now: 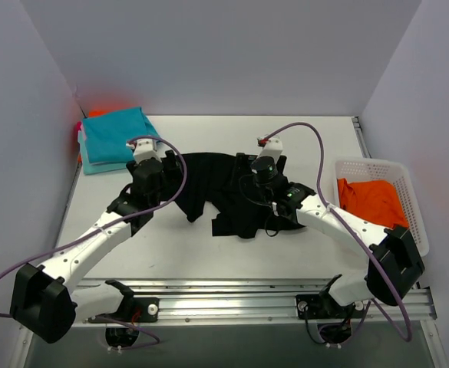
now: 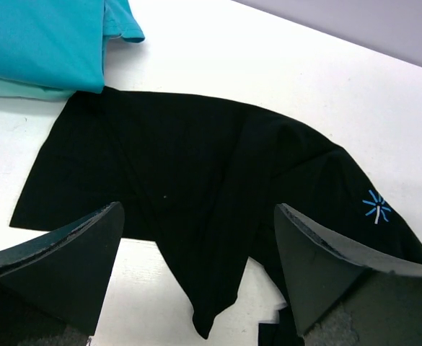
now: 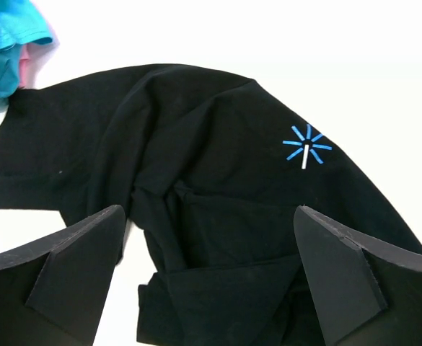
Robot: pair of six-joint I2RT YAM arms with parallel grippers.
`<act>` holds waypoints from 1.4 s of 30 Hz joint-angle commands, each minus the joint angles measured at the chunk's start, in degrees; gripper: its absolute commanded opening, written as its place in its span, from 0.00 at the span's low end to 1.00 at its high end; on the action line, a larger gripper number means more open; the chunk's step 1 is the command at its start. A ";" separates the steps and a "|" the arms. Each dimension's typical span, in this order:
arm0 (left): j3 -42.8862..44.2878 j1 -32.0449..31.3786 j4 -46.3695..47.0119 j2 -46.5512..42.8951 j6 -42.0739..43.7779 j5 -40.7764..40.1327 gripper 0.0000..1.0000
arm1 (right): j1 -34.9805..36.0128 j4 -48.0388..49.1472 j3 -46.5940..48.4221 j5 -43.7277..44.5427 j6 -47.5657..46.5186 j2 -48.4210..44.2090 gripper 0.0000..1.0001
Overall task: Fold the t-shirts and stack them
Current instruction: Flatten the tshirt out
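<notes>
Black t-shirt (image 1: 222, 195): lies rumpled on the middle of the desk (image 1: 209, 257), between the two arms. One flat part stretches left and far, and loose folds bunch toward the near side.
Logo (image 3: 306, 146): a small blue and white starburst printed on the black cloth, facing up on its right part.
Teal t-shirts (image 1: 115, 138): folded and stacked at the far left corner of the desk. In the left wrist view the black cloth's far left corner reaches the edge of the stack.
Pink edge (image 3: 24, 68): a strip of pink cloth peeks out beside the teal ones.
Orange t-shirt (image 1: 371, 201): sits heaped inside the white lattice basket (image 1: 374, 163) at the right edge of the desk, well apart from the black one.
Left claw (image 2: 198, 216): fingers spread wide apart and gripping nothing, over the left part of the black t-shirt, with cloth showing between them.
Right claw (image 3: 211, 216): fingers also wide apart and empty, over the bunched folds on the right part, with the logo just beyond it.
Contact: whether either claw touches the cloth cannot be told.
</notes>
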 commanded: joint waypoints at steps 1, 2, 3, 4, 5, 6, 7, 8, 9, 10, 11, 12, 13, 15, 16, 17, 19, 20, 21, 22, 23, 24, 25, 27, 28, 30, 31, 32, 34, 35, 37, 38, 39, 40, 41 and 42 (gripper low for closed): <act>0.86 -0.28 -0.64 2.83 0.47 -1.57 0.94 | 0.67 0.19 -0.64 3.81 0.04 -2.02 1.00; 2.61 -0.28 -0.55 3.90 0.91 -1.48 0.94 | 0.58 -0.25 -0.55 3.98 0.04 -2.20 1.00; 3.41 -0.37 -0.29 6.43 1.09 -1.31 0.94 | 0.58 0.18 -0.90 4.33 -0.30 -2.99 1.00; 4.28 -0.19 -0.02 7.59 1.18 -0.61 0.94 | 0.58 0.71 -1.60 4.68 -0.57 -3.43 1.00; 4.99 -0.28 -0.02 8.82 1.18 -0.17 0.94 | -0.46 1.24 -2.30 5.12 -0.40 -3.78 1.00; 6.21 -0.19 -0.02 10.83 1.09 0.62 0.94 | -1.43 1.42 -3.18 4.95 -0.05 -3.96 1.00; 6.40 -0.37 0.85 11.72 1.00 2.54 0.94 | -2.92 1.07 -3.36 2.25 0.65 -3.70 1.00; 6.40 -0.37 1.12 12.51 0.92 3.61 0.94 | -6.68 0.55 -3.45 0.05 1.36 -3.35 1.00; 5.88 -0.46 1.12 13.83 0.48 4.49 0.94 | -8.46 -0.07 -3.71 -1.89 2.76 -2.39 1.00; 5.27 -0.46 1.03 14.19 -1.18 5.11 0.94 | -9.69 -0.42 -3.89 -3.47 3.29 -1.94 1.00; 4.74 -0.63 0.34 14.71 -2.67 5.03 0.94 | -10.66 -0.77 -3.97 -3.57 3.73 -1.76 1.00; 4.12 -0.72 -0.80 14.98 -4.78 4.50 0.95 | -11.37 -0.69 -4.24 -3.40 3.74 -1.76 1.00; 1.85 -0.89 -1.60 14.89 -9.06 4.15 0.95 | -11.46 -0.60 -4.67 -3.14 3.82 -1.94 1.00; -1.84 -2.30 -0.21 13.32 -12.78 3.45 0.96 | -11.55 -0.08 -5.03 -2.70 4.09 -2.03 1.00; -5.95 -2.91 1.11 12.62 -17.15 3.01 0.97 | -11.55 -0.08 -5.03 -2.52 4.09 -1.94 1.00; -7.99 -4.05 3.30 11.83 -19.19 3.18 0.97 | -11.64 -0.16 -4.94 -2.43 4.00 -1.59 1.00; -13.34 -5.81 5.42 9.28 -24.80 2.66 1.00 | -11.81 -0.25 -4.68 -2.17 3.82 -0.98 1.00; -14.42 -7.12 5.43 8.40 -26.23 1.96 1.00 | -11.81 -0.25 -4.59 -2.17 3.82 -0.71 1.00; -15.12 -10.62 4.47 6.82 -27.98 -1.36 1.00 | -11.99 -0.43 -4.50 -2.17 3.91 -0.01 1.00; -15.57 -12.74 2.20 6.11 -31.92 -3.48 1.00 | -12.16 -0.43 -4.50 -2.26 4.00 0.34 1.00; -16.70 -14.68 0.26 5.76 -33.43 -5.07 1.00 | -12.16 -0.51 -4.42 -2.43 4.09 0.69 1.00; -17.50 -16.09 0.24 5.32 -35.02 -6.04 1.00 | -12.16 -0.34 -4.50 -2.78 4.17 1.22 1.00; -18.46 -17.93 1.81 5.31 -37.47 -7.53 1.00 | -12.16 -0.16 -4.59 -2.96 4.18 1.40 1.00; -21.89 -18.56 6.90 6.19 -38.54 -7.98 1.00 | -12.16 0.45 -4.85 -3.40 4.35 1.84 1.00; -22.77 -18.56 10.40 6.37 -38.98 -8.51 1.00 | -12.16 0.63 -4.94 -3.75 4.35 1.93 1.00; -24.18 -18.65 12.98 7.07 -39.34 -9.30 1.00 | -12.16 0.63 -4.94 -3.75 4.35 2.28 1.00; -24.18 -18.65 14.29 7.25 -39.60 -10.08 1.00 | -12.16 0.45 -4.86 -3.49 4.44 2.45 1.00; -24.27 -18.65 14.91 7.51 -39.69 -10.35 1.00 | -12.16 0.28 -4.77 -3.31 4.35 2.46 1.00; -23.57 -18.65 15.36 8.47 -39.52 -10.62 1.00 | -12.25 0.28 -4.94 -2.96 4.18 2.37 1.00; -23.13 -18.65 15.36 9.00 -39.43 -10.97 1.00 | -12.34 0.28 -5.03 -2.70 4.18 2.37 1.00; -21.90 -18.65 15.44 10.84 -39.25 -11.32 1.00 | -12.43 0.36 -5.03 -2.52 4.00 2.28 1.00; -21.64 -18.56 15.88 11.46 -39.16 -11.41 1.00 | -12.52 0.45 -5.03 -2.61 4.00 2.45 1.00; -21.55 -18.56 17.28 12.68 -38.99 -11.58 1.00 | -12.52 0.45 -5.03 -2.61 3.91 2.63 1.00; -21.46 -18.56 18.08 13.31 -38.73 -11.50 1.00 | -12.52 0.54 -5.12 -2.78 3.91 2.72 1.00; -21.20 -18.56 18.78 14.01 -38.72 -11.50 1.00 | -12.60 0.71 -5.12 -2.87 4.00 2.98 1.00; -20.85 -18.56 19.40 15.41 -38.46 -11.50 0.95 | -12.69 0.72 -5.20 -2.96 4.00 3.07 1.00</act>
